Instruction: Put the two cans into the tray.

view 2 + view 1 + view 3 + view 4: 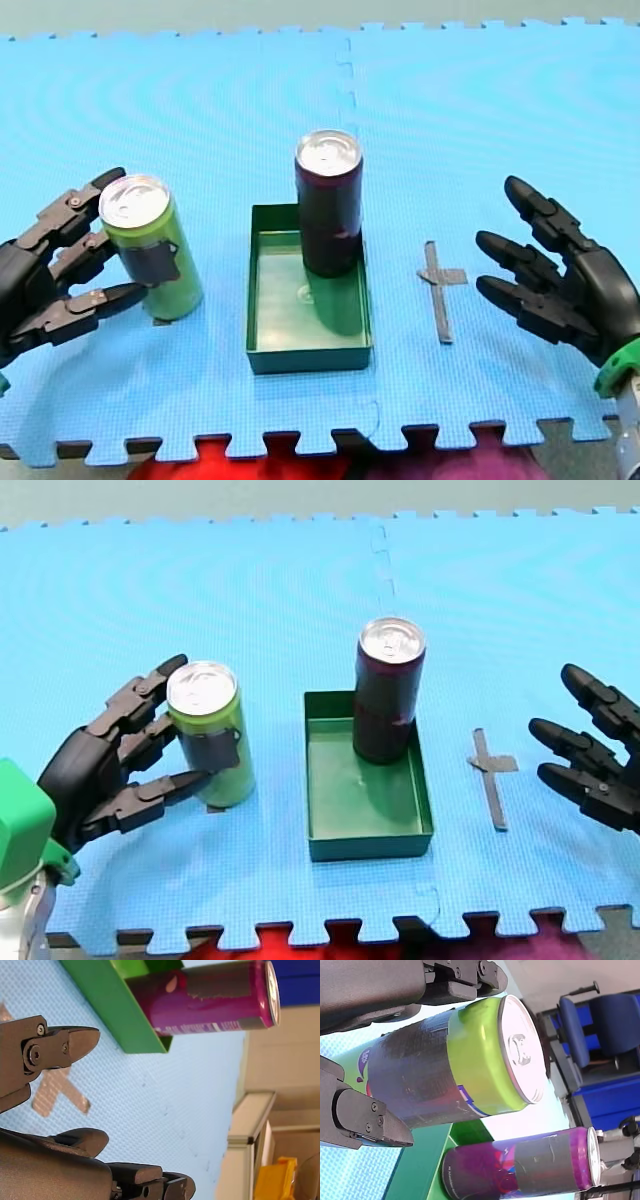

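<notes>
**One can in, one to go**

Status: purple can point(388, 695) stands upright inside the tray point(368, 842), at its 12 o'clock end, on the tray floor. That half of the task looks done.

Green can point(212, 735) is upright on the mat point(300, 580), outside the tray at its 9 o'clock, near it but apart from its wall. Left hand point(115, 755) is closed round this can from the can's 9 o'clock: the thumb tip presses low on its side and the other fingers wrap the upper part. In the second wrist view the fingers point(370, 1120) bracket the can on both sides.

Right hand point(560, 280) holds nothing, at the tray's 3 o'clock, beyond a grey tape cross point(490, 775).

Left to do: lift the green can and set it in the free 6 o'clock end of the tray.

Unclear: the can appears to rest on the mat, though I cannot tell how firm the grip is. The fingertips behind it are hidden, and both forearms are cut off at the frame edges.
</notes>
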